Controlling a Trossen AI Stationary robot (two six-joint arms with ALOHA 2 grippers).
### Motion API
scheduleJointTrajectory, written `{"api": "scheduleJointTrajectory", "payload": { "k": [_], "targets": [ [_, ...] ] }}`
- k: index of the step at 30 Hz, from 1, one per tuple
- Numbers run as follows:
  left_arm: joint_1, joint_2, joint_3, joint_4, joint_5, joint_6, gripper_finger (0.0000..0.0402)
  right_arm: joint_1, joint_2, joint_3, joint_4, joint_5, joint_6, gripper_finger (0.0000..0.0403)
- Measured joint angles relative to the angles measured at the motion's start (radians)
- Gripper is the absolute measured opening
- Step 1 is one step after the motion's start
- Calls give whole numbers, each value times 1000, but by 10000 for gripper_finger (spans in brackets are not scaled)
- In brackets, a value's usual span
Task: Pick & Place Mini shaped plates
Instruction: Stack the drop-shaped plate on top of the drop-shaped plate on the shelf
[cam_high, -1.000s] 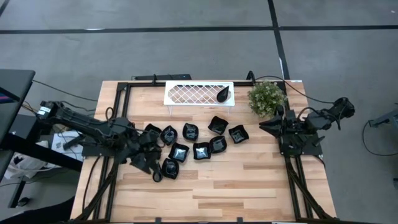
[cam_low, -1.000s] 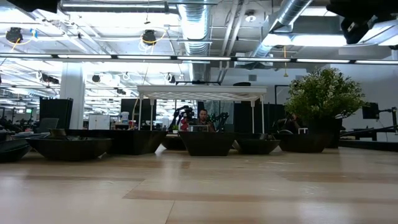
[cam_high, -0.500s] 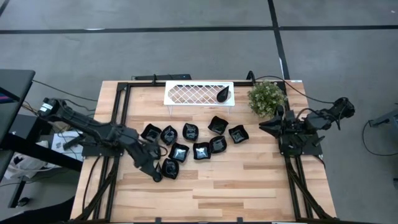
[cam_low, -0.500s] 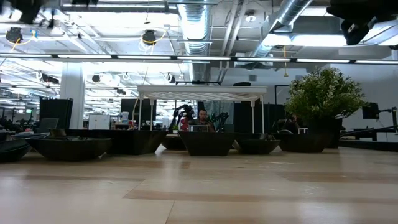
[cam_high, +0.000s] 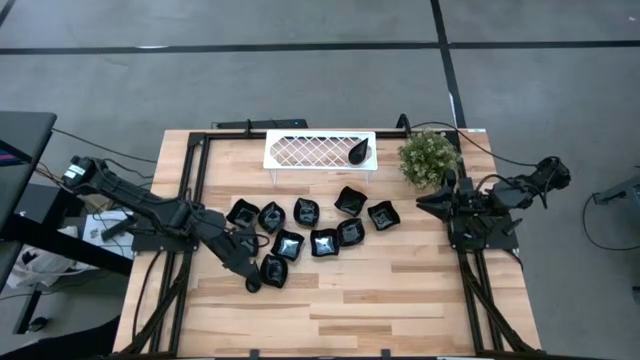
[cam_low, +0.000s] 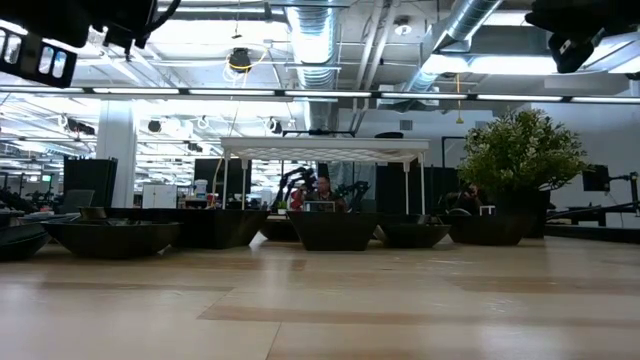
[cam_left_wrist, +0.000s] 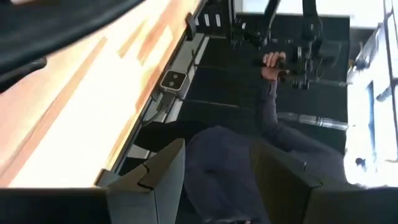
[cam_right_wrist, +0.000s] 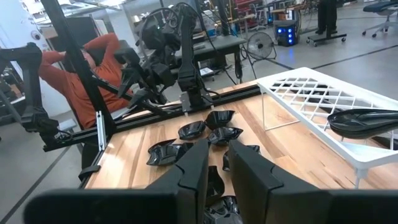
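Several mini shaped plates (cam_high: 323, 242), glossy black, lie in a loose cluster mid-table, each resting on its base; the low view shows them as a row (cam_low: 110, 236). One teardrop plate (cam_high: 358, 152) lies on the white lattice tray (cam_high: 300, 150). My left gripper (cam_high: 252, 283) stands open at the cluster's near left end, beside the nearest plate (cam_high: 274, 270). In the left wrist view nothing is between the gripper's (cam_left_wrist: 214, 186) fingers. My right gripper (cam_right_wrist: 216, 163) waits at the table's right side with a narrow gap, pointing level at the cluster.
A green plant (cam_high: 428, 158) stands at the far right, next to the tray. Black rails run along the table's left (cam_high: 195, 180) and right (cam_high: 470, 280) sides. A person in a dark sleeve (cam_left_wrist: 273, 124) shows beyond the table's edge. Bare wood (cam_high: 380, 300) lies near the front.
My left gripper has sunk a little beside the near-left plate and has rolled about its own line, tipping as it went. The gap between its fingers shows no change. The plates have stayed where they were.
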Motion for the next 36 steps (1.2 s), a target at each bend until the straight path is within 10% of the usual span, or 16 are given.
{"api": "scheduleJointTrajectory", "payload": {
  "k": [12, 23, 36],
  "targets": [
    [-104, 0, 15, -50, -294, -133, 182, 0, 0, 0, -4, 0, -18, 60],
    [-216, 10, 144, -567, -532, -270, 182, 0, 0, 0, -4, 0, -24, 60],
    [-250, 245, 237, -691, -435, -263, 182, 0, 0, 0, -4, 0, -26, 60]
  ]
}}
